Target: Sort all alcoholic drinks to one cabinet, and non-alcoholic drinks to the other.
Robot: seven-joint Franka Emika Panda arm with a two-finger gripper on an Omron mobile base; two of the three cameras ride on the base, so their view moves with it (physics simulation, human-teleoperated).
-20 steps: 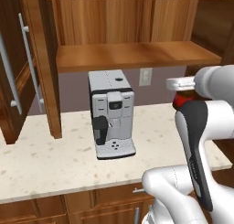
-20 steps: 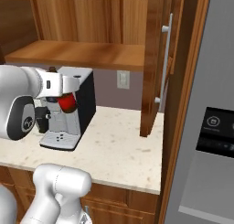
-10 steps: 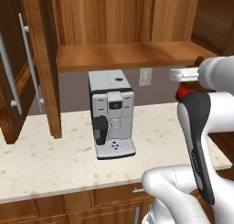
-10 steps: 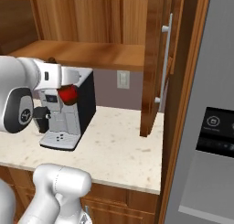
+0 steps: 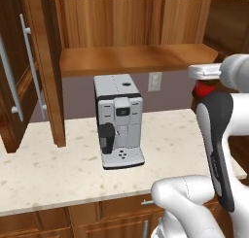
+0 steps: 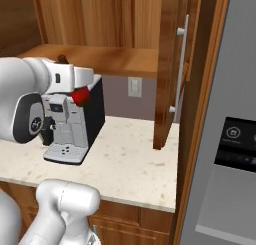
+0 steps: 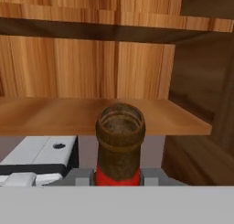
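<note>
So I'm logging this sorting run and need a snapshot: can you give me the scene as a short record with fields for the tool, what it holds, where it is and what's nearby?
tool: shut
held: brown bottle with open mouth and red band, gripped low on the neck, upright
position: in front of the open cabinet, neck about level with its lower shelf
shelf contents: none visible in the hand view
nearby: coffee machine on the speckled counter, under the shelf
cabinet door: open, at the right in the right base view

A rendered home kitchen, indicated by wooden cabinets (image 5: 131, 33), a speckled countertop (image 5: 58, 169) and a coffee machine (image 5: 118, 120).
</note>
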